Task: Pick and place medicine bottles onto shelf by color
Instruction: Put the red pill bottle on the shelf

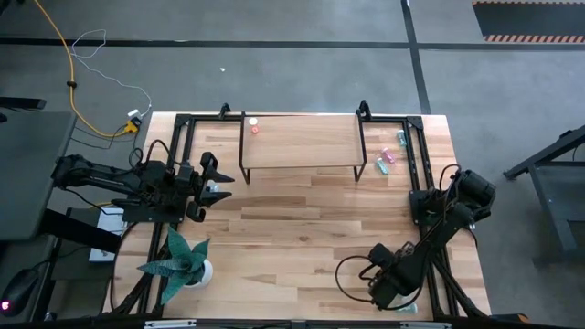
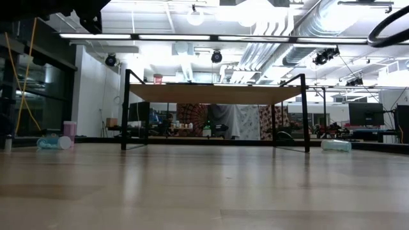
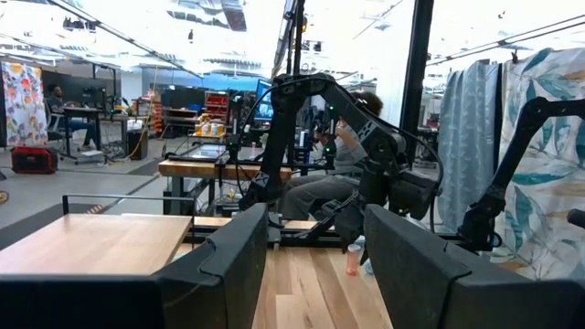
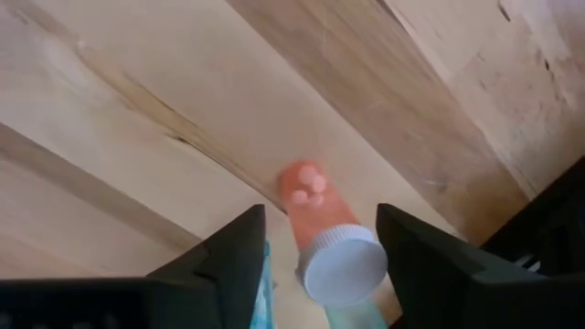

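Note:
A red-orange medicine bottle (image 4: 309, 203) with a white cap (image 4: 343, 270) stands on the table near its front right. My right gripper (image 4: 320, 219) points down over it, open, one finger on each side of the cap. In the high view this gripper (image 1: 386, 285) hides the bottle. The left wrist view shows the bottle (image 3: 354, 259) under the far arm. Another red-orange bottle (image 1: 254, 128) stands on the shelf (image 1: 302, 146) at its far left corner. Teal and pink bottles (image 1: 388, 160) lie right of the shelf. My left gripper (image 1: 219, 180) waits open at the table's left. My right gripper comes at the red-orange bottle from above, fingers pointing down on either side of its cap (image 4: 370, 265). A gap shows beside one finger (image 4: 239, 251). The other finger (image 4: 416, 251) meets the cap's edge in the picture, and I cannot tell whether it touches.
A potted green plant (image 1: 183, 262) stands at the table's front left. Teal bottle parts (image 4: 263, 294) show right beside the red-orange bottle. In the low view, teal (image 2: 50, 142) and pink (image 2: 69, 130) bottles and another teal one (image 2: 335, 145) flank the shelf (image 2: 214, 93).

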`<action>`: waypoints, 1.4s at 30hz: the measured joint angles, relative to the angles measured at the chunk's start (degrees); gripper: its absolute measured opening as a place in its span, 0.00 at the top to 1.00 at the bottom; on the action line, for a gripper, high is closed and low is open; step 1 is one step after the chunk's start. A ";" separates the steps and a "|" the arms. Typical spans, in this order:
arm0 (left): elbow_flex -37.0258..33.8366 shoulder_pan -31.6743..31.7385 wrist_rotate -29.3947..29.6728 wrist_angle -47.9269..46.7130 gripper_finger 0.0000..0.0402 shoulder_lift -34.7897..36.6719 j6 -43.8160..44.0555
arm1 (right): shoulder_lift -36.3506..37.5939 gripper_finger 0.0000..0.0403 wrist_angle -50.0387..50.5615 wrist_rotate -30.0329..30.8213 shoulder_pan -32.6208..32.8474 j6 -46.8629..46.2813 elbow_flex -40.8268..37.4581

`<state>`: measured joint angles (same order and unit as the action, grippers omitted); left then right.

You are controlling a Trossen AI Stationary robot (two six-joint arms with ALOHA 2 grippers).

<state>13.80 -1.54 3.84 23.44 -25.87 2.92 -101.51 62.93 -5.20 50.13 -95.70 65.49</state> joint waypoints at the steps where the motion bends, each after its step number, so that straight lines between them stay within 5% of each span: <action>1: 0.00 0.00 0.00 0.00 0.57 0.00 0.02 | 0.00 0.54 0.09 -0.33 0.00 0.02 0.00; 11: 0.00 0.00 0.00 0.00 0.57 0.00 -0.02 | 0.02 0.74 1.10 -1.52 0.00 0.65 0.00; 25: 0.00 -0.02 0.00 -0.02 0.57 0.00 0.04 | 6.85 0.75 -7.57 0.03 -3.22 6.02 0.00; 35: 0.00 -0.02 0.00 -0.02 0.57 0.00 -0.09 | 12.80 0.75 -17.68 9.41 -19.20 35.85 7.74; 42: 0.00 -0.02 0.00 -0.04 0.57 0.00 -0.09 | 8.97 0.75 -1.57 16.54 -31.65 58.99 27.51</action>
<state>13.80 -1.56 3.84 23.40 -25.87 2.83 -92.55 61.36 11.33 18.47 -36.71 93.01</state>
